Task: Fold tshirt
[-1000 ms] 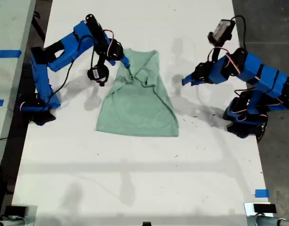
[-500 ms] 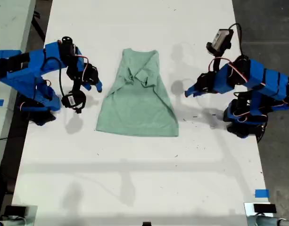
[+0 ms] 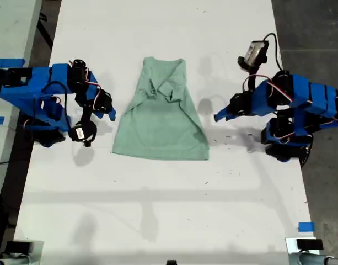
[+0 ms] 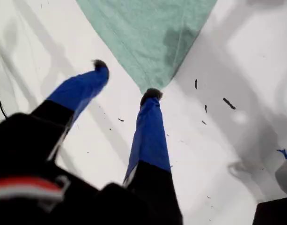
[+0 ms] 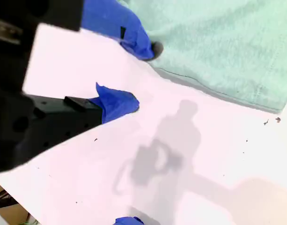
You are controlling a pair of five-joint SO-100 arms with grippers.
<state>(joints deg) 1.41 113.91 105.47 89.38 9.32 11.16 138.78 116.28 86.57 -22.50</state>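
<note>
tshirt (image 3: pixel 161 113): long axis 12–6, collar at 12, hem at 6 | my first end effector (image 4: pixel 126 78): parted, empty | my second end effector (image 5: pixel 142 76): parted, empty

Pale mint-green tshirt (image 3: pixel 161 117), lying flat on the white bench (image 3: pixel 157 210) in the upper middle of the exterior view. Hem end broad and straight, toward the bottom of that view; the garment narrows toward the top. Both sleeves folded inward across the chest, forming a rumpled, creased knot of cloth just below the narrow upper edge. Lower body smooth. No hand touches it.
</note>
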